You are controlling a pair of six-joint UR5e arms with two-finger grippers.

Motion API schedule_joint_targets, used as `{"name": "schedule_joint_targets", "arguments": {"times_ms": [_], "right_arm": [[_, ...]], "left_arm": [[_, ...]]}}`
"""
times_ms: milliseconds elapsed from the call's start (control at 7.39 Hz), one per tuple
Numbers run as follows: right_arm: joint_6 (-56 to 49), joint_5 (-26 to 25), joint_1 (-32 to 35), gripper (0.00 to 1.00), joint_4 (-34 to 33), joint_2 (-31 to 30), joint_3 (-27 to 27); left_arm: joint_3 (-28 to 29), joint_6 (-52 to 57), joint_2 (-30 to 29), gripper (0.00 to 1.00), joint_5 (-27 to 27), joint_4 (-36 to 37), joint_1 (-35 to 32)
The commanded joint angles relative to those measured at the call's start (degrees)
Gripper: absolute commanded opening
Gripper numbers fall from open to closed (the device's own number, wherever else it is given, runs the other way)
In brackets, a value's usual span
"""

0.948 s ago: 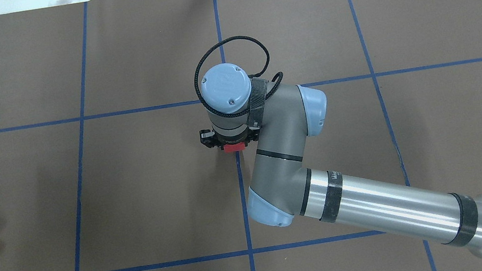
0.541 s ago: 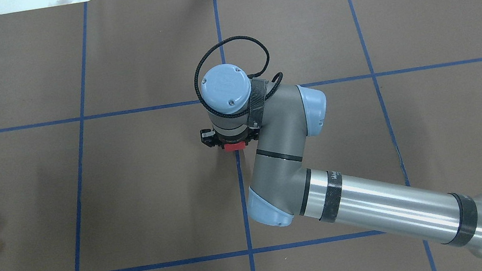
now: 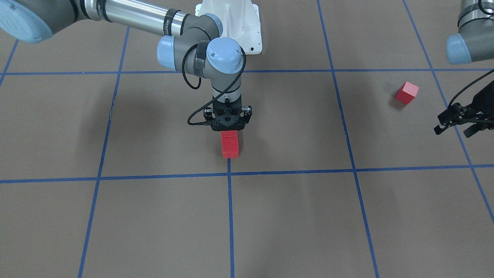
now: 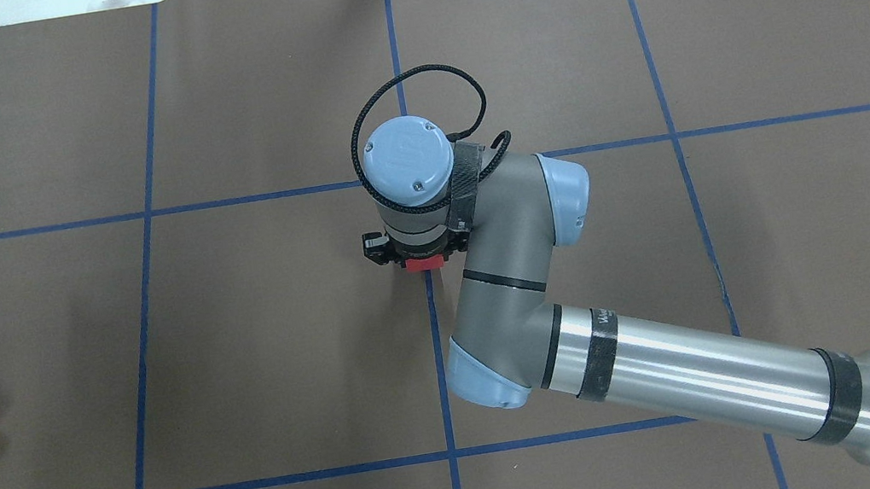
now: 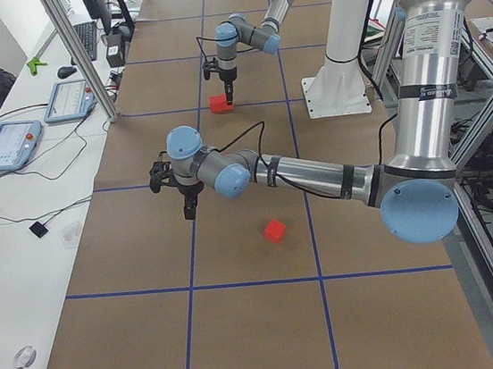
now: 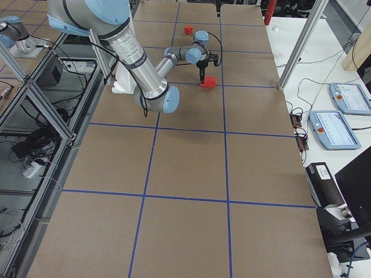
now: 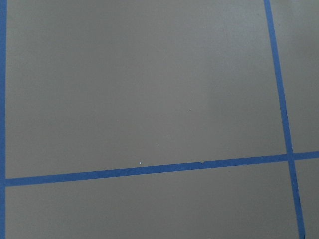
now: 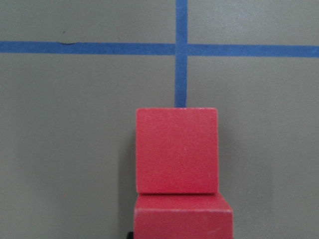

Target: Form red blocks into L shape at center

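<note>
Two red blocks (image 3: 230, 148) are sitting touching, in a row along the middle line on the bench (image 3: 154, 216), just robot-side of the tape crossing (image 3: 229, 172). Right jaws are hanging directly over the one farther from the crossing; they stand about half open. Third red block (image 3: 406, 93) is lying well off to the crossing's robot-left. Left jaws are hovering farther out that way, spread apart, holding nothing.

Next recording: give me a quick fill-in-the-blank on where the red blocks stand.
The right gripper is at a row of ___ red blocks at the center.
The third red block lies apart, on the ___ arm's side.
The left gripper holds ___.
Missing: two; left; nothing.
</note>
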Motion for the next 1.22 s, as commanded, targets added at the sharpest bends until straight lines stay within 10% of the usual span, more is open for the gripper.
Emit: {"name": "schedule_joint_targets", "arguments": {"times_ms": [0, 677, 1083], "right_arm": [[0.2, -0.1, 0.1, 0.97, 0.3, 0.1, 0.0], [0.1, 1.5, 5.0, 0.98, 1.5, 0.1, 1.9], [-2.0, 7.6, 12.6, 0.99, 1.6, -4.9, 6.7]], "left_arm": [[-0.2, 0.0, 0.0, 1.0, 0.0, 0.0, -0.1], [-14.2, -0.7, 15.2, 1.0, 4.3, -0.3, -0.4], [-15.3, -14.7, 31.1, 1.0, 7.8, -20.6, 0.4]]}}
